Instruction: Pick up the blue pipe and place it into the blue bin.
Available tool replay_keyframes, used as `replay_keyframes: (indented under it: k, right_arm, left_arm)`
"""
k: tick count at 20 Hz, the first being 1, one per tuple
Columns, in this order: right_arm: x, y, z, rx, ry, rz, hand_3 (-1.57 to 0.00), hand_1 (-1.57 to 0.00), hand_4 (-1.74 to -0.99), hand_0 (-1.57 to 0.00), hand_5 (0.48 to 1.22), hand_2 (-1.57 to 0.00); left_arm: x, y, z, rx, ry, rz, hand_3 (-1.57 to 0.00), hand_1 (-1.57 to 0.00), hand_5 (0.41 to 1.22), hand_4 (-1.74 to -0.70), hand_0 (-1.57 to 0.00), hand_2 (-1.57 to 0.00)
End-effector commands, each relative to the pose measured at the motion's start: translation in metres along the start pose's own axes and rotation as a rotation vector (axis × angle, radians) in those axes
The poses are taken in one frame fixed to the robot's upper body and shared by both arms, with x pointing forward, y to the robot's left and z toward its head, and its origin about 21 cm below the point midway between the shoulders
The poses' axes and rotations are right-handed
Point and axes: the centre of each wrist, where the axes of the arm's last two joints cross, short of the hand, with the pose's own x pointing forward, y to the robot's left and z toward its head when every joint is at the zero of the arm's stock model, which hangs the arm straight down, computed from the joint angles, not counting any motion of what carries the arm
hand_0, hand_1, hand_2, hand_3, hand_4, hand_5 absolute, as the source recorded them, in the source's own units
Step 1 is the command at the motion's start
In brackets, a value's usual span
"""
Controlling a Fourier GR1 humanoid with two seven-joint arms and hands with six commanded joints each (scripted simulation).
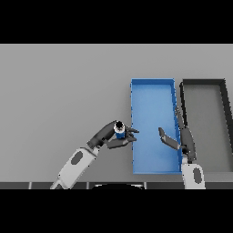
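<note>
Left hand [110,134] holds blue pipe [120,131] upright, end-on.

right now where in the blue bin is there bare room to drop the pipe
The far half of the blue bin is bare floor, bordered by its back and side walls. The near half is crowded: the right hand hangs over it by the right wall, and the left hand, fingers round the blue pipe, sits at the left wall.
</note>
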Motion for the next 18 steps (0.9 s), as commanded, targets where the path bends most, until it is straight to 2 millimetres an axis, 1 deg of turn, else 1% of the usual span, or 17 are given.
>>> replay_keyframes:
  k: [1, 3, 5, 6, 7, 8, 9, 10, 11, 12, 13, 15, 17, 18]
  right_arm:
    - [0.002, 0.002, 0.009, -0.026, 0.003, 0.01, 0.0, 0.0, -1.141, 0.0, 0.643, 0.0]
    - [0.008, 0.009, 0.029, -0.095, 0.015, 0.033, 0.0, 0.0, -1.138, 0.0, 0.643, 0.0]
    - [0.014, 0.016, 0.049, -0.179, 0.044, 0.065, 0.0, 0.0, -1.188, 0.0, 0.643, 0.0]
    - [0.018, 0.016, 0.054, -0.207, 0.062, 0.07, 0.0, 0.0, -1.191, 0.0, 0.642, 0.0]
    - [0.023, 0.019, 0.058, -0.222, 0.056, 0.072, 0.0, 0.0, -1.184, 0.0, 0.642, 0.0]
    - [0.027, 0.017, 0.062, -0.223, 0.033, 0.075, 0.0, 0.0, -1.187, 0.0, 0.642, -0.02]
    - [0.036, 0.016, 0.059, -0.202, -0.029, 0.005, 0.0, 0.0, -1.195, 0.0, 0.648, -0.04]
    - [0.042, 0.011, 0.057, -0.163, -0.059, -0.077, 0.0, -0.01, -1.198, 0.0, 0.641, -0.07]
    - [0.052, 0.01, 0.055, -0.096, -0.083, -0.144, 0.0, -0.02, -1.202, 0.0, 0.624, -0.09]
    - [0.061, 0.004, 0.055, -0.046, -0.091, -0.169, 0.0, -0.03, -1.209, 0.0, 0.609, -0.11]
    - [0.067, -0.001, 0.051, 0.025, -0.052, -0.182, 0.0, -0.03, -1.215, 0.0, 0.607, -0.12]
    - [0.079, -0.003, 0.038, 0.149, -0.014, -0.201, 0.0, -0.02, -1.228, 0.0, 0.588, -0.12]
    - [0.095, -0.007, 0.023, 0.246, -0.026, -0.197, 0.0, -0.01, -1.247, 0.0, 0.568, -0.11]
    - [0.102, -0.006, 0.017, 0.279, -0.035, -0.188, 0.0, -0.01, -1.255, 0.0, 0.56, -0.1]
  left_arm:
    - [-0.003, 0.002, 0.006, 0.002, 0.009, 0.003, -1.57, -1.57, 1.22, -1.47, -1.57, -1.57]
    - [-0.002, 0.002, 0.003, -0.003, 0.001, 0.003, -1.57, -1.57, 1.22, -1.47, -1.57, -1.57]
    - [-0.008, 0.001, 0.006, -0.001, 0.018, 0.002, -1.57, -1.57, 1.22, -1.47, -1.57, -1.57]
    - [-0.006, -0.002, 0.005, -0.002, 0.01, 0.001, -1.57, -1.57, 1.22, -1.47, -1.57, -1.57]
    - [-0.006, 0.0, 0.006, -0.002, -0.003, 0.002, -1.57, -1.57, 1.22, -1.47, -1.57, -1.57]
    - [-0.005, 0.001, 0.005, -0.001, 0.002, 0.003, -1.57, -1.57, 1.22, -1.47, -1.57, -1.57]
    - [-0.006, 0.003, 0.003, -0.005, 0.012, 0.007, -1.57, -1.57, 1.221, -1.47, -1.57, -1.57]
    - [-0.003, 0.001, 0.0, -0.016, 0.002, 0.005, -1.57, -1.57, 1.221, -1.47, -1.57, -1.57]
    - [-0.001, -0.003, 0.0, -0.021, -0.012, 0.014, -1.57, -1.57, 1.221, -1.47, -1.57, -1.57]
    - [-0.002, 0.0, 0.002, -0.021, -0.01, 0.01, -1.57, -1.57, 1.221, -1.47, -1.57, -1.57]
    - [-0.003, 0.0, 0.0, -0.029, -0.003, 0.01, -1.57, -1.57, 1.221, -1.47, -1.57, -1.57]
    - [-0.003, -0.003, 0.001, -0.035, -0.009, 0.009, -1.57, -1.57, 1.221, -1.47, -1.57, -1.57]
    - [0.0, -0.004, 0.001, -0.029, -0.005, 0.006, -1.57, -1.57, 1.221, -1.47, -1.57, -1.57]
    - [-0.002, -0.001, 0.001, -0.023, 0.007, 0.003, -1.57, -1.57, 1.221, -1.47, -1.57, -1.57]
